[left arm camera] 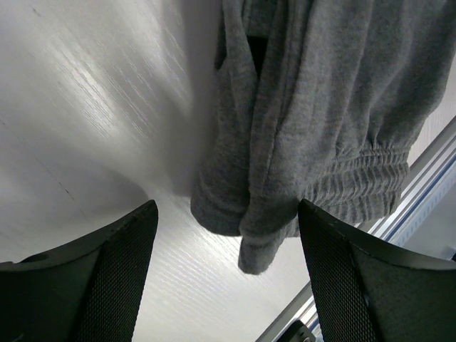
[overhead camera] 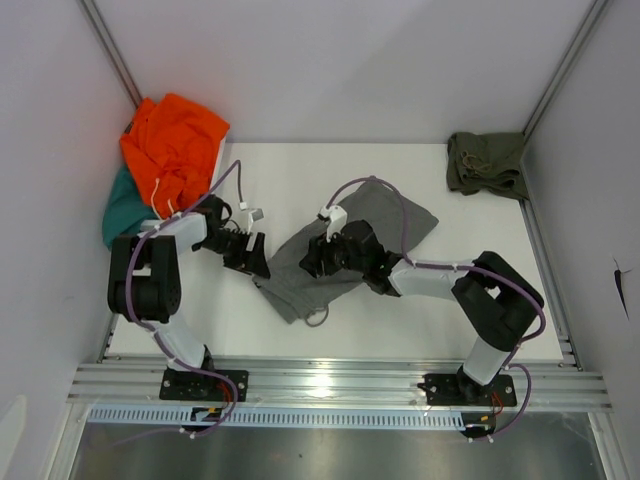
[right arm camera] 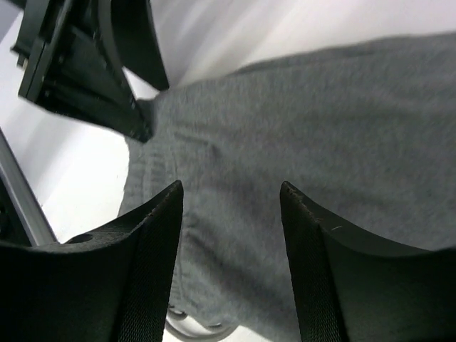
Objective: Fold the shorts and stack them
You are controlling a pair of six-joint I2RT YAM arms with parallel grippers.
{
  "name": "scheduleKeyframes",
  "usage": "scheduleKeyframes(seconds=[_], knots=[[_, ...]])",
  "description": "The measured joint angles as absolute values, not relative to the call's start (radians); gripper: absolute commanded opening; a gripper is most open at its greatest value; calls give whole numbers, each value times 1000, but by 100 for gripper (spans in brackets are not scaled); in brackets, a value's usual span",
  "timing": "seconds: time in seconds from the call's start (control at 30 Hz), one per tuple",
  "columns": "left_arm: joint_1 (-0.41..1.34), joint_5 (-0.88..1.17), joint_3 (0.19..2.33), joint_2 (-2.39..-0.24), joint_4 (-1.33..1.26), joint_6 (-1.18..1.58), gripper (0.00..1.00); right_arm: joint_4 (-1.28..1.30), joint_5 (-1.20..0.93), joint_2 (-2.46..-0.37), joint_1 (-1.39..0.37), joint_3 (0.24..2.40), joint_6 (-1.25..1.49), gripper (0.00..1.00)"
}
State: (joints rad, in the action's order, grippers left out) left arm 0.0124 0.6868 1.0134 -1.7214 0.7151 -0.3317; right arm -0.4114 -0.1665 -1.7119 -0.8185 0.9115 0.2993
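Work on the grey shorts point(overhead camera: 395, 215), lying rumpled mid-table, olive shorts point(overhead camera: 487, 163) well beyond them at far right. With left gripper point(overhead camera: 255, 262) spread at their left edge and right gripper point(overhead camera: 312, 262) spread just over them (nothing pinched yet), pinch opposite edges, pull flat, then fold.

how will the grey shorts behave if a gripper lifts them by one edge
Probably floppy: the grey shorts lie rumpled on the table, their edges folded over. Likely light, sagging from any single pinch point. The loose drawstring may trail or snag.
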Motion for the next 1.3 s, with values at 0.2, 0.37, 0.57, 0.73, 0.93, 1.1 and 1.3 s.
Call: scheduleKeyframes(seconds=[0.2, 0.37, 0.57, 0.73, 0.93, 1.1, 1.3], knots=[[12, 689, 1040, -1763, 701, -300, 81, -417, -170, -1710, -864, 879, 305, 54], [12, 696, 1059, -1784, 694, -278, 79, -432, -174, -1709, -899, 853, 313, 50], [12, 694, 1061, -1791, 688, -262, 70, -424, -175, -1709, -921, 820, 321, 50], [12, 690, 1080, -1813, 693, -253, 63, -426, -176, -1727, -948, 825, 322, 46], [13, 677, 1091, -1818, 694, -244, 54, -412, -168, -1855, -980, 897, 340, 41], [12, 657, 1113, -1830, 698, -243, 34, -430, -147, -1951, -1018, 989, 369, 40], [10, 641, 1189, -1858, 732, -244, 21, -501, -144, -2038, -1024, 1062, 441, 37]])
